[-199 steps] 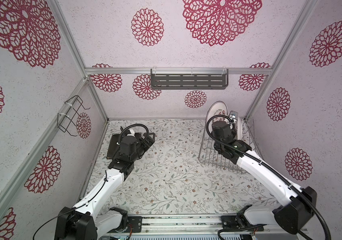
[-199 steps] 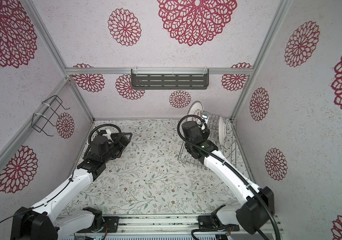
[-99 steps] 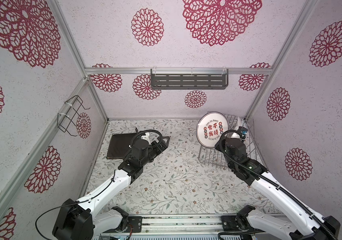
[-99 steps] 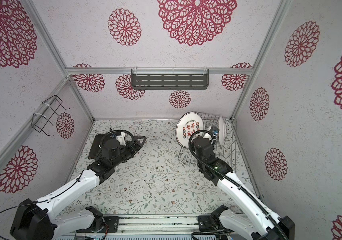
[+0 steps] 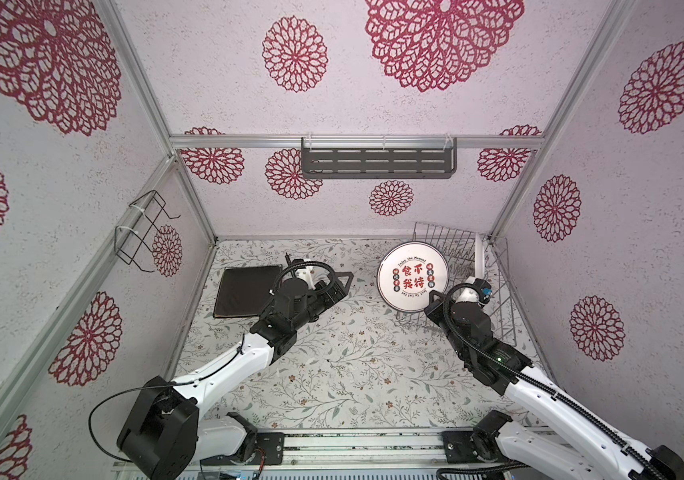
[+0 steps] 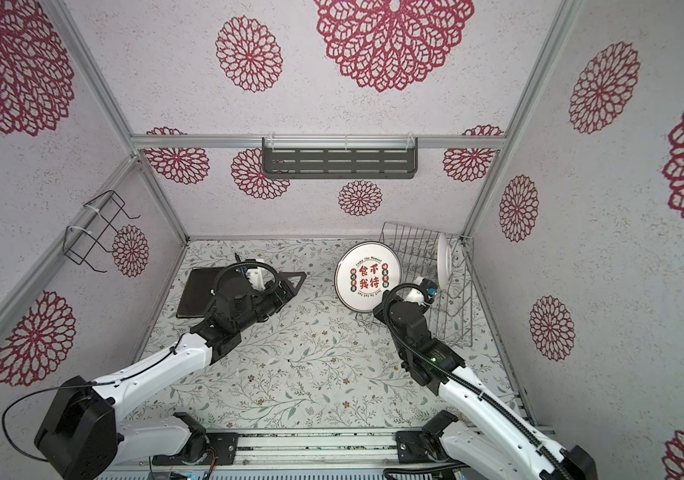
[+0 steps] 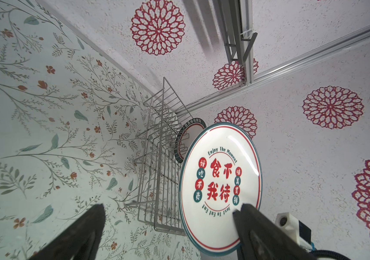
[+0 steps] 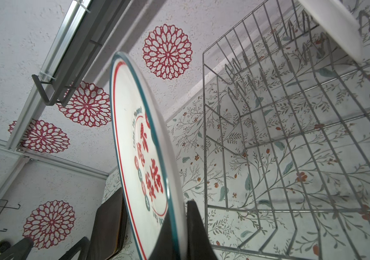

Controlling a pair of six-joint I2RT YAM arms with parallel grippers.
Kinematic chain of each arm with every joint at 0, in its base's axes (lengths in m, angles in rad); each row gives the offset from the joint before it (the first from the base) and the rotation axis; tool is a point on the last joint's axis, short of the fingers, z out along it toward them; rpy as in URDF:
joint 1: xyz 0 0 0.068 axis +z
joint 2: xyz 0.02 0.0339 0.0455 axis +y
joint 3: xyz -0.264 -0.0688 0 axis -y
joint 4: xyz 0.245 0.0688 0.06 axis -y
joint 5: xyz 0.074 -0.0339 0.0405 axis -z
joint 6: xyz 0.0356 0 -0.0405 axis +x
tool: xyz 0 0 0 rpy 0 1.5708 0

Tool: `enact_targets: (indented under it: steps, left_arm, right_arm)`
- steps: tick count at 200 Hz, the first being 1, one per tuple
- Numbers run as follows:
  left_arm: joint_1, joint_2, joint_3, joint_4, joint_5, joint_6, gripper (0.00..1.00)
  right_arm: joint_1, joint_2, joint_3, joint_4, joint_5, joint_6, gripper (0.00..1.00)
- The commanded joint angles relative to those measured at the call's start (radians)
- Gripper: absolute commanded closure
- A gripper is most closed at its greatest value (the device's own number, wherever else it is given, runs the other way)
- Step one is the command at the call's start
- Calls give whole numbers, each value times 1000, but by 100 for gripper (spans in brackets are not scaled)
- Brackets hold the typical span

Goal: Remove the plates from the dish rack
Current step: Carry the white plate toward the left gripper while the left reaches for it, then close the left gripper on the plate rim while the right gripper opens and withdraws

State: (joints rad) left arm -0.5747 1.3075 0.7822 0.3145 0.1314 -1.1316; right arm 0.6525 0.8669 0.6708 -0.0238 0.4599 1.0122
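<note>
My right gripper (image 8: 179, 209) is shut on the lower rim of a round white plate with red Chinese characters (image 5: 413, 276) (image 6: 368, 276). It holds the plate tilted, face up, beside the near-left edge of the silver dish rack (image 5: 502, 316) (image 8: 292, 135). Another white plate (image 5: 478, 259), teal-rimmed in the left wrist view (image 7: 188, 135), stands in the rack's far end. A dark square plate (image 5: 244, 291) lies flat on the table at the left. Between that plate and the held plate, my left gripper (image 5: 344, 284) (image 7: 169, 209) is open and touches neither.
A dark grey slotted shelf (image 5: 377, 163) hangs on the back wall. A small black wire holder (image 5: 140, 232) is fixed to the left wall. The rack sits at a slight angle near the back right corner.
The right gripper has drawn the red-lettered plate out of the rack to its left edge and turned its face up. The left gripper has swung right, away from the dark plate.
</note>
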Motion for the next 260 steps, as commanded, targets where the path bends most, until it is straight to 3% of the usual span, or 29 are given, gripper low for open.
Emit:
enact_targets:
  steps: [1,28,128,260]
  left_arm:
    - [-20,45,-6,89,32,-4,1]
    - [-29,107,30,105,78,-9,1]
    - [-53,186,20,161,92,-17,21]
    - [-56,247,17,262,131,-62,59]
  right_arm:
    - [11,-22,0,154,-28,86,100]
    - [14,-16,-17,180,-84,85,100]
    - [15,18,-57,269,-168,98,100]
    - [15,36,-74,313,-249,106,100]
